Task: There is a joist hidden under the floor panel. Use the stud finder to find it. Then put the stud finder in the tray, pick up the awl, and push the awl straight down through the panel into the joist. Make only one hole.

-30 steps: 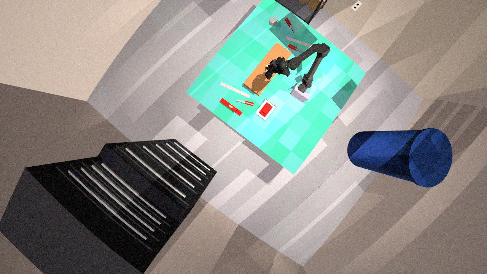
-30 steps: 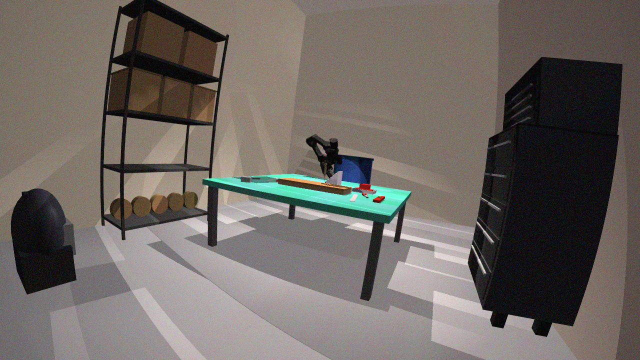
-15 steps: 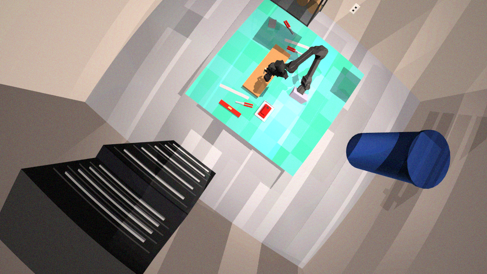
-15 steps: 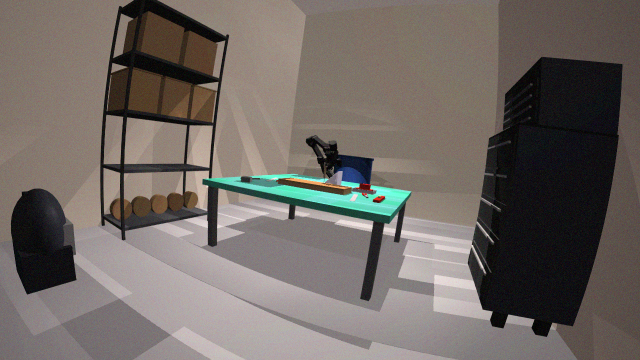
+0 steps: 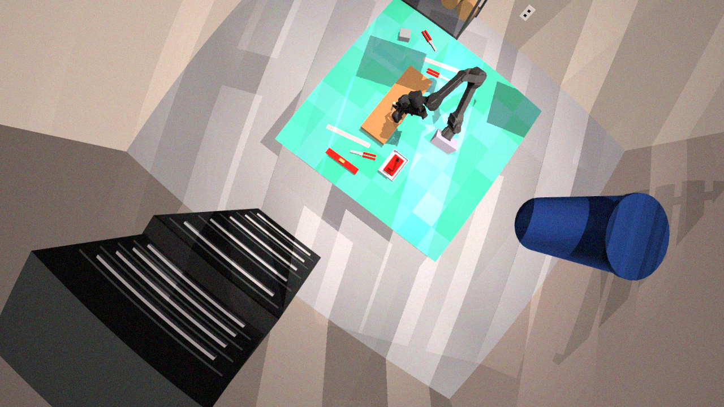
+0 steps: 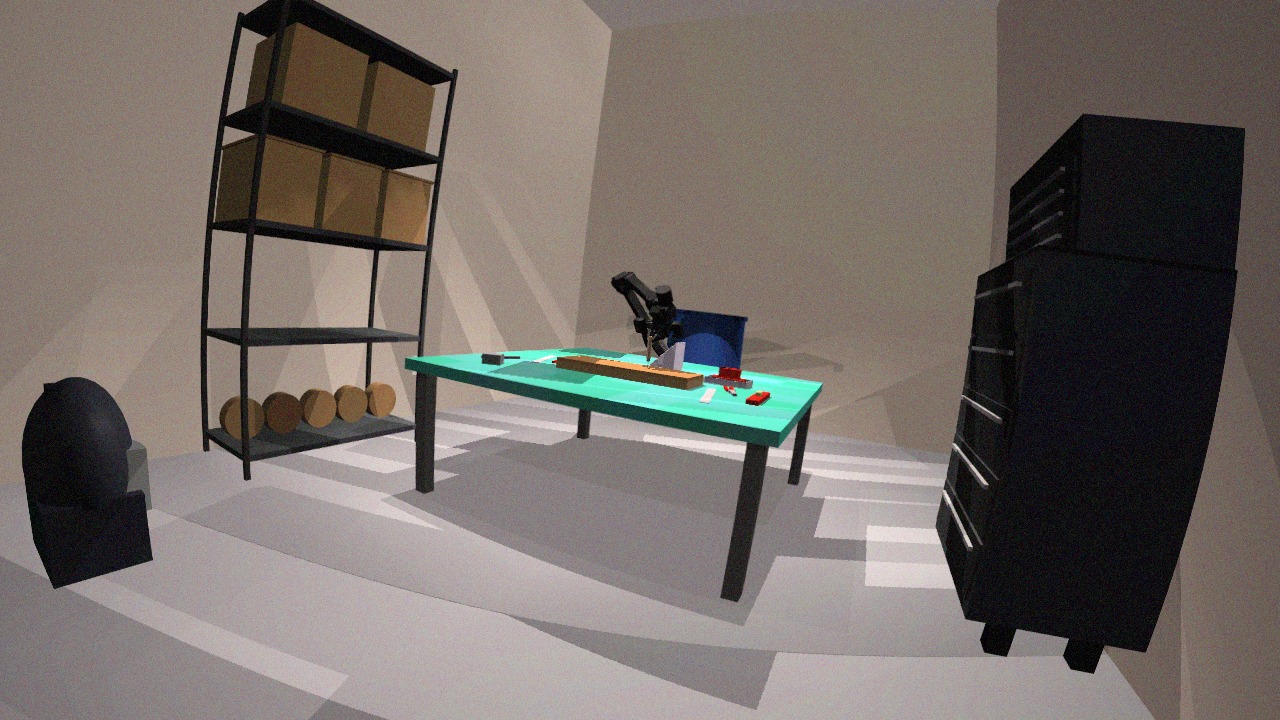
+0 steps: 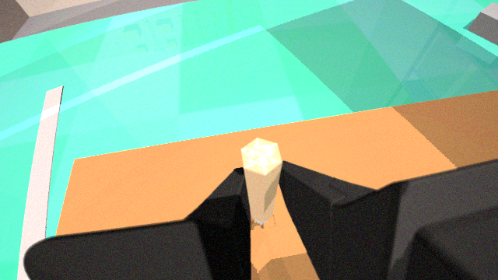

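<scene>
My gripper (image 5: 396,111) (image 6: 651,340) is shut on the awl, whose pale handle (image 7: 261,175) stands roughly upright between the fingers in the wrist view. The awl is over the orange-brown floor panel (image 5: 405,81) (image 6: 608,368) (image 7: 156,187). A little of its metal shank shows below the handle, close over the panel; I cannot tell whether the tip touches or has entered it. The red stud finder (image 5: 393,165) (image 6: 729,372) lies in the white tray (image 5: 382,170), off the panel's near end in the top view. The joist is hidden.
A red bar (image 5: 349,166) (image 6: 758,397), a red-handled tool (image 5: 368,155) and a white strip (image 5: 348,135) (image 7: 40,163) lie beyond the panel's tray-side end. Toward the other end are another white strip (image 5: 440,64), red-handled tools and a grey block (image 5: 404,34) (image 6: 492,358).
</scene>
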Controlling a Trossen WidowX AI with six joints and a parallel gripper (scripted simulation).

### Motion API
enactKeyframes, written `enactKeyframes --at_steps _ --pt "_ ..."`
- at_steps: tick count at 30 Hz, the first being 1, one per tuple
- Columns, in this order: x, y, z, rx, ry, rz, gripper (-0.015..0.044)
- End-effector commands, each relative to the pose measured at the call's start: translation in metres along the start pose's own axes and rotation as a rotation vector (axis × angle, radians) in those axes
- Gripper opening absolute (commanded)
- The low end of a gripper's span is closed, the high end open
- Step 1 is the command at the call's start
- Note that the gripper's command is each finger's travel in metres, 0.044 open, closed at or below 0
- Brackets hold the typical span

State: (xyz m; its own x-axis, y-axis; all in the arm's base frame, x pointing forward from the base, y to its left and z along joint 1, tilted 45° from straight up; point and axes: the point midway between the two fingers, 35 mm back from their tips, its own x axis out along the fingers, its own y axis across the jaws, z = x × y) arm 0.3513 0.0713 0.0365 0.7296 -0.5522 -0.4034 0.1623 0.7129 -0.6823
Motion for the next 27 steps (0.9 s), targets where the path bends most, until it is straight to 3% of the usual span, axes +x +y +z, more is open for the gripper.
enactKeyframes --at_steps 1,27 --pt "0.0017 -0.0001 -0.0039 -0.011 0.007 -0.003 0.0000" --pt "0.0009 0.0003 -0.0023 -0.004 0.003 0.000 0.0000"
